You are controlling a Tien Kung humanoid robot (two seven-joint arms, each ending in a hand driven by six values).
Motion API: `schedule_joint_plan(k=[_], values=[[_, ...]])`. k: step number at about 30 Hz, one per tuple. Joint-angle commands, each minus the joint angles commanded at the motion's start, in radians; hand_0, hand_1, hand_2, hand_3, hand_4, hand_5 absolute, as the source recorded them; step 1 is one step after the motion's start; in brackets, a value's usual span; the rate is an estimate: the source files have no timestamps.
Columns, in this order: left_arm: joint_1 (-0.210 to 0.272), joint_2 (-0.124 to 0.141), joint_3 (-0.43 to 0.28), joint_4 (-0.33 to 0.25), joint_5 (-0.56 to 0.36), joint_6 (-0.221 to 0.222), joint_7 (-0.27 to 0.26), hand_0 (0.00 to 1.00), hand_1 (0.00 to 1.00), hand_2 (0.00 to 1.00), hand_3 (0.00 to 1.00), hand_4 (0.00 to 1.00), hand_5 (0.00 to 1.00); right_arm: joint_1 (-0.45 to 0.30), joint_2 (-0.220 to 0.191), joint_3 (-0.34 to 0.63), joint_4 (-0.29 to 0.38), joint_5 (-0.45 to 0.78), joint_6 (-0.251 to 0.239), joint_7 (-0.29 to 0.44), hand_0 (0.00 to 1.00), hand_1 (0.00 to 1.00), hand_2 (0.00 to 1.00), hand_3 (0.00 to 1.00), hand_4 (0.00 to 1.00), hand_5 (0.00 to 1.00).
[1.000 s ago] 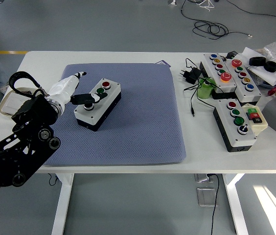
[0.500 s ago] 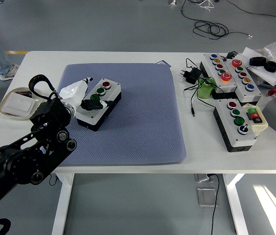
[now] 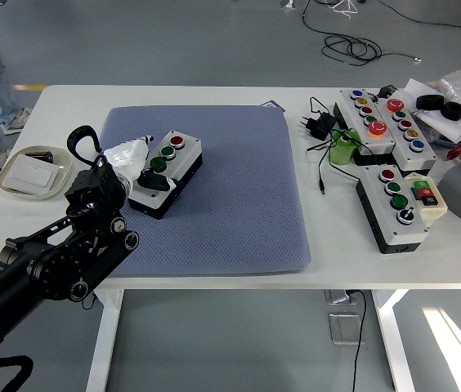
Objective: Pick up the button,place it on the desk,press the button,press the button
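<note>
Because the button box (image 3: 165, 173) already sat on the mat (image 3: 230, 192), my left hand (image 3: 142, 166) curled over its nearest button, grasping nothing.

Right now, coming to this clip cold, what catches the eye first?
The black left arm sweeps in from the lower left, its robot hand resting on the three-button control box that sits on the blue-grey mat, a dark fingertip over the box's near end. Next comes the clutter at the table's right: more button boxes, cables, a green part. A shallow tray lies at the left edge.
</note>
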Motion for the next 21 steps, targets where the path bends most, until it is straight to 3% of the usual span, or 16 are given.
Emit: schedule_joint_plan(k=[1,2,7,8,20,21], values=[[-0.003,-0.001,0.004,0.006,0.01,-0.002,0.0,0.769,0.978,0.998,0.998,0.998,0.384,0.0,0.0,0.0,0.0,0.0,0.0,0.0,0.787,0.797,0.817,0.751,0.412,0.479],[-0.006,-0.002,0.008,0.011,0.017,-0.005,0.0,0.705,0.928,0.998,0.998,0.998,0.342,0.0,0.0,0.0,0.0,-0.001,0.0,0.0,0.787,0.797,0.817,0.751,0.412,0.479],[-0.017,-0.008,0.02,0.029,0.052,-0.015,0.0,0.705,0.928,0.998,0.998,0.998,0.342,-0.001,0.0,-0.002,0.0,0.002,-0.001,0.001,0.787,0.797,0.817,0.751,0.412,0.479],[-0.02,-0.011,0.025,0.033,0.063,-0.022,0.0,0.661,0.882,0.998,0.998,0.996,0.31,-0.002,-0.001,-0.002,0.0,0.001,-0.001,0.001,0.787,0.797,0.817,0.751,0.412,0.479],[-0.031,-0.02,0.051,0.088,0.095,-0.061,0.0,0.657,0.871,0.998,0.998,0.981,0.293,-0.011,-0.001,-0.007,0.0,-0.001,-0.002,-0.001,0.787,0.797,0.817,0.751,0.412,0.479],[-0.032,-0.021,0.052,0.091,0.099,-0.06,0.0,0.628,0.805,0.92,0.998,0.947,0.251,-0.012,-0.001,-0.007,0.0,-0.002,-0.002,-0.001,0.787,0.797,0.817,0.751,0.412,0.479]])
